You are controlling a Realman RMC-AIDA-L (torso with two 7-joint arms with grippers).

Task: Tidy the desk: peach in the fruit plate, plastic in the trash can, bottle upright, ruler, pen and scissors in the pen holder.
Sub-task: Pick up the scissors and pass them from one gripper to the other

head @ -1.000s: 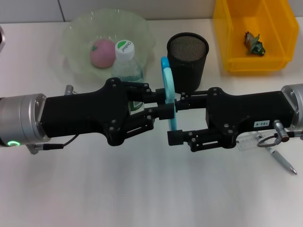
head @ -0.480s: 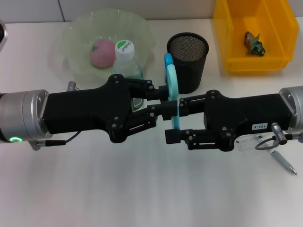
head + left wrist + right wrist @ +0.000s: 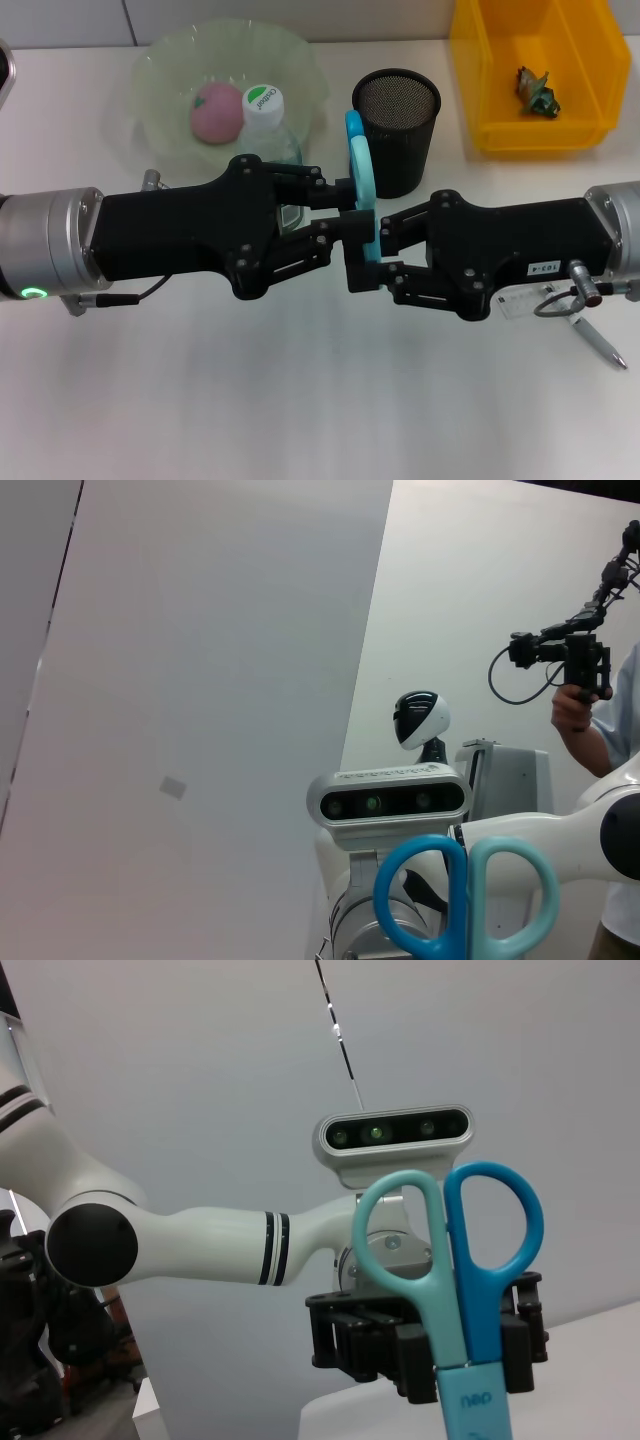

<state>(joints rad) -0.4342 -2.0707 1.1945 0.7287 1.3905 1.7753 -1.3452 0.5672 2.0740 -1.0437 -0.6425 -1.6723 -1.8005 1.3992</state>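
The scissors (image 3: 360, 190) are held upright above the table (image 3: 300, 400), in front of the pen holder (image 3: 396, 130), between the two grippers. The left gripper (image 3: 345, 215) is closed on the scissors. The right gripper (image 3: 368, 252) is closing on the scissors from the other side.

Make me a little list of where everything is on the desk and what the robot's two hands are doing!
scissors: held upright in the air between both tools, beside the pen holder
left tool: shut on the scissors
right tool: fingers around the scissors' lower part
peach: in the fruit plate
bottle: standing upright
pen holder: standing, looks empty
trash can: a crumpled wrapper inside
pen: lying on the desk under the right arm
ruler: mostly hidden
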